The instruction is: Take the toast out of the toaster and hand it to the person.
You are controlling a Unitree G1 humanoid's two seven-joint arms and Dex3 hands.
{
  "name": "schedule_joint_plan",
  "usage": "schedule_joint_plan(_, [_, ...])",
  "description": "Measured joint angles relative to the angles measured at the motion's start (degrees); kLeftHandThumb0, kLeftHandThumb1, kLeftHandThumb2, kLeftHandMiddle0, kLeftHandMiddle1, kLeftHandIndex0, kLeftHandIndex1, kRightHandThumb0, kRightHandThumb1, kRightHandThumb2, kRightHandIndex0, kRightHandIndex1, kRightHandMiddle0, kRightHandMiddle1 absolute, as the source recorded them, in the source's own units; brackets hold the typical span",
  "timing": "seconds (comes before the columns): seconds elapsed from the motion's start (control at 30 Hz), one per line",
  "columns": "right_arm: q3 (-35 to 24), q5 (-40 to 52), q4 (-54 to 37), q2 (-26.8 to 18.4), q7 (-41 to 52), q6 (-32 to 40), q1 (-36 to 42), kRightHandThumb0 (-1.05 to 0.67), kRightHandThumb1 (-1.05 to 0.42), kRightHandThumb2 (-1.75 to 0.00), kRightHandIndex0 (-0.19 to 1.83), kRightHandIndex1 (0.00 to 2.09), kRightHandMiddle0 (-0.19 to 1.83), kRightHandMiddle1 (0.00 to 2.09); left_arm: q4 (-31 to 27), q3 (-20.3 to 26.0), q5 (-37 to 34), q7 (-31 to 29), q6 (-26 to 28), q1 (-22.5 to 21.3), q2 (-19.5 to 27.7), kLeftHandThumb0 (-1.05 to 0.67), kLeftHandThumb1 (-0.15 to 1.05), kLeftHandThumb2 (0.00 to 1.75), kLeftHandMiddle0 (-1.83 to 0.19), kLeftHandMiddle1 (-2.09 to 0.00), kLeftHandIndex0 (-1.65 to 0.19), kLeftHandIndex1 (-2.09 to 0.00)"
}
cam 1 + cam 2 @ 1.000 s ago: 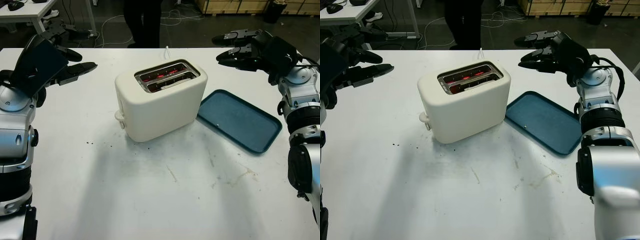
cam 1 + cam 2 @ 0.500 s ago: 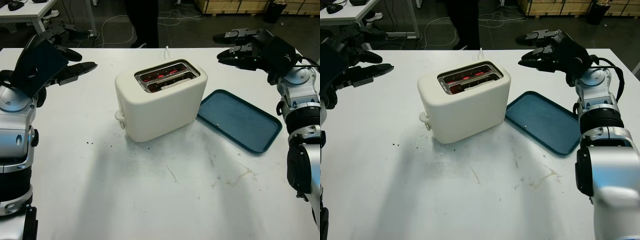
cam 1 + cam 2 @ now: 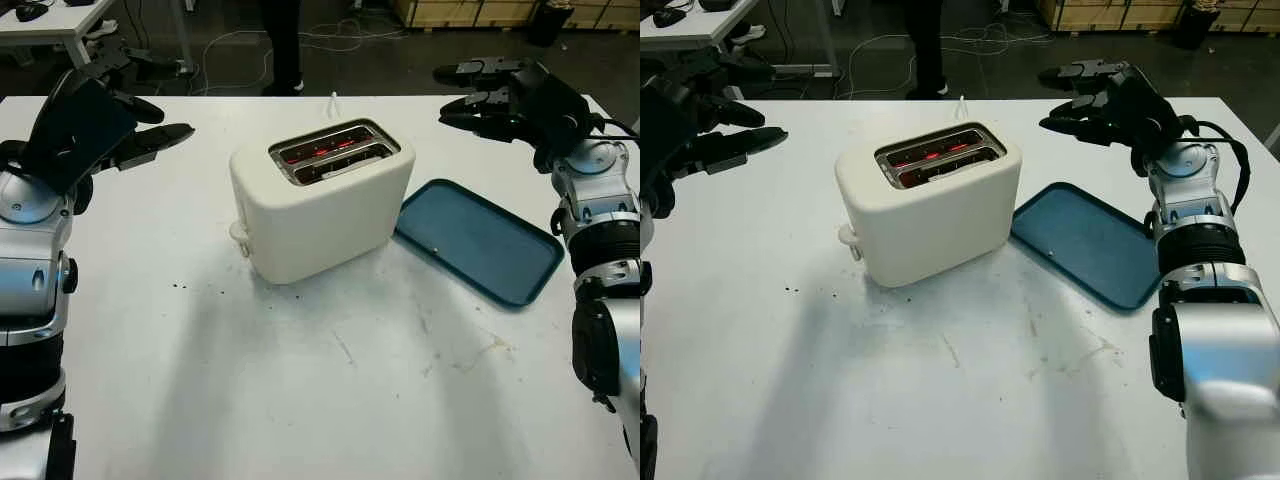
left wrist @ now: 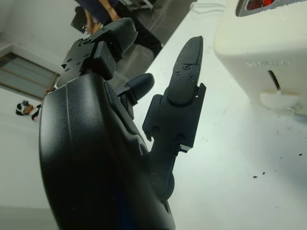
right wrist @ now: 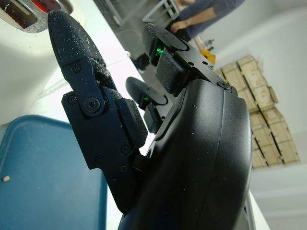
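Glowing red inside both slots, the cream toaster [image 3: 320, 200] sits mid-table [image 3: 300, 400]; toast is not discernible in the slots. The blue tray [image 3: 478, 240] lies just beside the toaster's right side, holding only a small crumb. Left hand [image 3: 95, 120] hovers open, well left of the toaster; right hand [image 3: 500, 95] hovers open beyond the tray. Versus 1.0 s ago: right hand has barely moved; the person [image 3: 283, 40] behind the table is in about the same spot.

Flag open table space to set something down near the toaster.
Free: the wide bare table in front of the toaster, and the blue tray. Also the strip between toaster and left hand. Tight where the tray meets the toaster, below the right hand.
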Motion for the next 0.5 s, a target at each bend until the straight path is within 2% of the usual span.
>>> schedule_joint_plan(0.5, [0.0, 0.0, 0.0, 0.0, 0.1, 0.0, 0.0, -0.85, -0.79, 0.0, 0.6, 0.51, 0.73, 0.01, 0.0, 0.0, 0.0, 0.0, 0.0, 0.0, 0.0, -0.3, 0.91, 0.01, -0.06, -1.32, -0.15, -0.84])
